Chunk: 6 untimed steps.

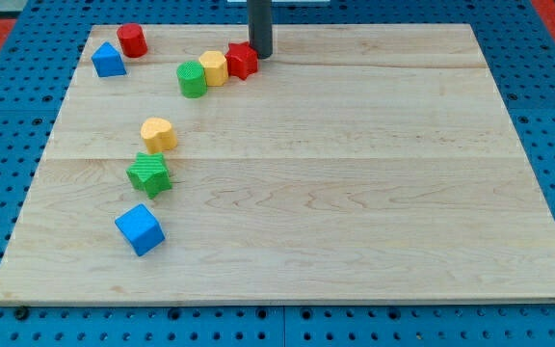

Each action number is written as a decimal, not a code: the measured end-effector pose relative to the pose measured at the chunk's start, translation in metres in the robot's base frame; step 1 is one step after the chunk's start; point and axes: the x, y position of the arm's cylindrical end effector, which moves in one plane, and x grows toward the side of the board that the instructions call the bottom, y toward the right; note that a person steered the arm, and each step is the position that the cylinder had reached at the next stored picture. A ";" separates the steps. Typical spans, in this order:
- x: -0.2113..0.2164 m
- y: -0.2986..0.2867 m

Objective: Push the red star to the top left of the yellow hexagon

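The red star (243,60) lies near the view's top, touching the right side of the yellow hexagon (214,67). A green round block (192,79) touches the hexagon's lower left. My tip (260,54) stands just right of the red star, at or almost at its upper right edge.
A red block (131,40) and a blue triangular block (108,61) sit at the top left of the wooden board (355,193). A yellow heart-like block (159,133), a green star (149,174) and a blue cube (140,229) run down the left side.
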 end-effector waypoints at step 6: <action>-0.074 -0.085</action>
